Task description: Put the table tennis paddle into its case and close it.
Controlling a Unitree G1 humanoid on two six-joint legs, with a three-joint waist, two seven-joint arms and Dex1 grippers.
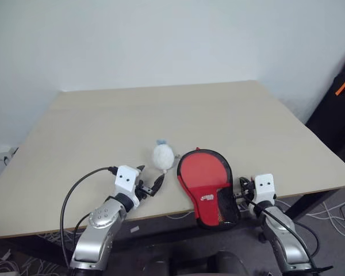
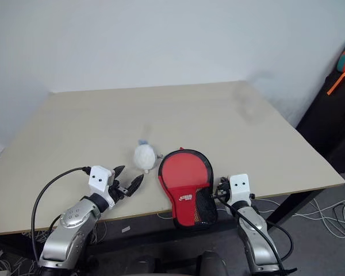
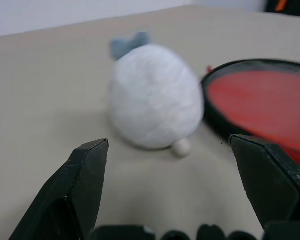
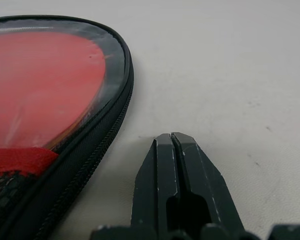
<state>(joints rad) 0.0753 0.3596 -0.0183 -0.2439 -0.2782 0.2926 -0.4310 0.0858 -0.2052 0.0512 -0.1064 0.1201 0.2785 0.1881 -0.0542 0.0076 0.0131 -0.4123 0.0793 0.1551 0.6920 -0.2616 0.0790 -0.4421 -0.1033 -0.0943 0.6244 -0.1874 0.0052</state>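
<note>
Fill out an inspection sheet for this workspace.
Surface: tan table, mostly bare.
Job's things: case lies flat at the near edge, its narrow end overhanging; red shows through its clear side; the paddle is inside.
Clutter: white plush toy left of the case.
Grippers: left gripper open, facing the toy; right gripper shut, beside the case.
Cables: black cable on the left arm; wires on the floor.
Surroundings: white wall.

Case [image 1: 206, 185] on table [image 1: 103, 138] at near edge, plush toy [image 1: 163, 155] just left of it
</note>
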